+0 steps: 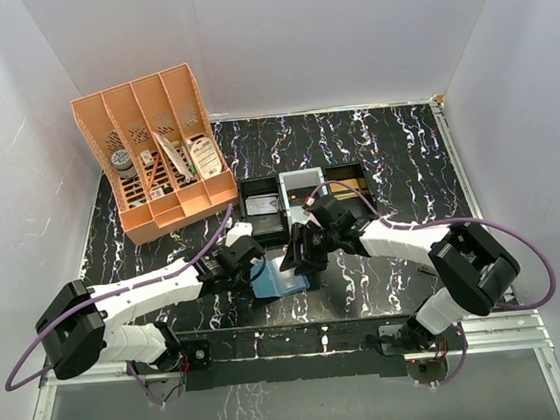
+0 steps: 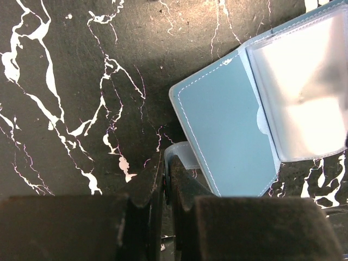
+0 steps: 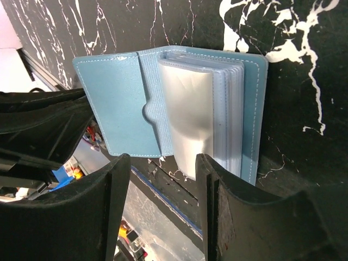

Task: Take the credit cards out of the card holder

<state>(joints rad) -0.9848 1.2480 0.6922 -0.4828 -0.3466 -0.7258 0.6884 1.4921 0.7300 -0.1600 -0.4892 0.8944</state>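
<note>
If the released right tool (image 3: 163, 163) closes here, it may pinch only clear sleeves (image 3: 187, 103) of the soft teal-blue card holder (image 3: 114, 103). The left tool (image 2: 166, 160), clenched on its pale flap (image 2: 185, 155), could slip.

My left wrist view cuts the card holder (image 2: 225, 136) off at the right edge; its clear sleeves (image 2: 304, 87) glare white, so I cannot tell their contents

Card holder (image 1: 280, 282) lies open on table (image 1: 402, 163).
- Left of it: blocked. Left gripper (image 2: 165, 163), jaws closed, tips at the holder's left edge.
- Over it: right gripper (image 3: 162, 157), fingers apart astride the clear sleeves (image 3: 190, 109).
- Beyond it: trays (image 1: 261, 211) near; a narrow strip between.
- Right of it: bare marble, passable.
- Far-left: orange organizer (image 1: 156, 151), well apart.
</note>
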